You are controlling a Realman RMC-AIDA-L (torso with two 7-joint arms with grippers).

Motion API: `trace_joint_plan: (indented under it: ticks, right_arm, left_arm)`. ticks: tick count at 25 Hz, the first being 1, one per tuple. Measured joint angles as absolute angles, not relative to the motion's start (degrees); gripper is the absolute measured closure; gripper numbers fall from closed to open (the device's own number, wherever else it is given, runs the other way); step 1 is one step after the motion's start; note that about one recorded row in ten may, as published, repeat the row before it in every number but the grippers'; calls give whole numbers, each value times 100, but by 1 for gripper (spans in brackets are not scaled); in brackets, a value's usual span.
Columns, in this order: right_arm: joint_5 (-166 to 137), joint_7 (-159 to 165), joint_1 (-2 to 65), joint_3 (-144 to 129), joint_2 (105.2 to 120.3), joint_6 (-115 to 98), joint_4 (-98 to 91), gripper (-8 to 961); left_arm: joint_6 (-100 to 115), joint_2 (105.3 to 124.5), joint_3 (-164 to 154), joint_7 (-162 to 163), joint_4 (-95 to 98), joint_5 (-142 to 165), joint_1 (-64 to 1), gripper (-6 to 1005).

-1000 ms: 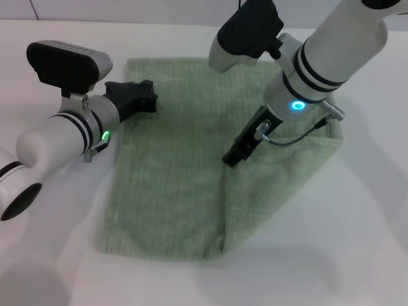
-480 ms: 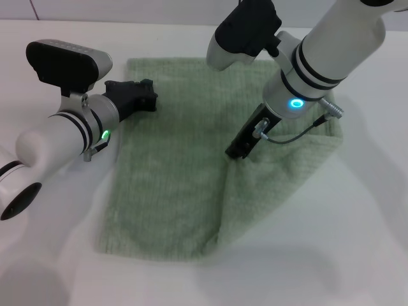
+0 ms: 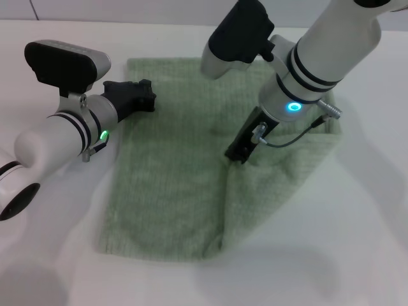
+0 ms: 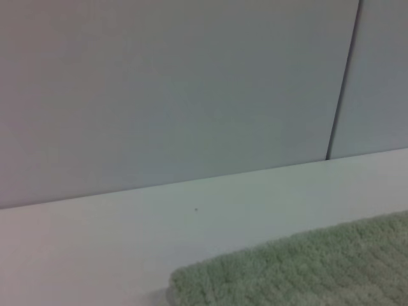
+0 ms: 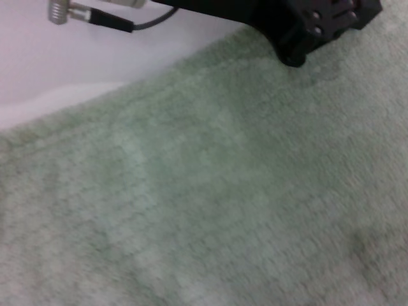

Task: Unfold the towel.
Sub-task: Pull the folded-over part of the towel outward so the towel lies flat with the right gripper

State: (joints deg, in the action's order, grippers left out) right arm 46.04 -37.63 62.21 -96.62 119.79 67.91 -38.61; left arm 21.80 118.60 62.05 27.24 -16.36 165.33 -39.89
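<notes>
Desk: I am looking down at a plain white surface that is carrying the cloth; in the left wrist view a pale panelled wall is rising behind its far edge.
Towel: the sage-green terry is lying in the middle of the desk, wide and ribbed, not yet fully open. Nearest me, its near edge is lying flat on the left, while a doubled flap is running along its right side, with a ridge climbing from the near edge up toward the right arm's tool.
Right gripper: I am seeing it pointing down into the cloth at the top of that ridge, its black tip touching the terry near the towel's centre. The right wrist view is showing the dark tool end against the green pile. Its fingers are nearly shut, closing on the cloth.
Left gripper: it is hovering at the towel's far left edge, black tip lying over the hem. I cannot tell how its fingers are set.
Far side: the towel's far left corner is lying flat on the desk near the wall.
</notes>
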Motion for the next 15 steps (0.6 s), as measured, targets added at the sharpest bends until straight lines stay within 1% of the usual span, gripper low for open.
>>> trace_joint_plan:
  ticks: [1, 4, 5, 6, 10, 13, 15]
  right_arm:
    - [4604, -3763, 6221, -9662, 11979, 6791, -3861, 922]
    - [4532, -3579, 5948, -9726, 11949, 7113, -4594, 929]
    - [4389, -3423, 5737, -9734, 11936, 7415, -5238, 931]
    - [4389, -3423, 5737, -9734, 11936, 7415, -5238, 931]
    - [4071, -3180, 5388, -9739, 11935, 8304, -6411, 931]
    - [4003, -3076, 5248, -9740, 11935, 8641, -6818, 932]
    - [3941, -2881, 4980, -9751, 11935, 9086, -7474, 932]
  left_arm:
    - [2180, 11859, 6205, 2724, -1635, 16532, -3981, 987]
    - [2180, 11857, 6205, 2724, -1636, 16532, -3966, 987]
    - [2180, 11856, 6205, 2724, -1635, 16532, -3953, 987]
    - [2180, 11856, 6205, 2724, -1635, 16532, -3948, 987]
    - [2217, 11856, 6205, 2724, -1656, 16532, -3931, 986]
    - [2225, 11854, 6205, 2724, -1691, 16532, -3918, 986]
    - [2228, 11850, 6205, 2724, -1727, 16532, -3910, 986]
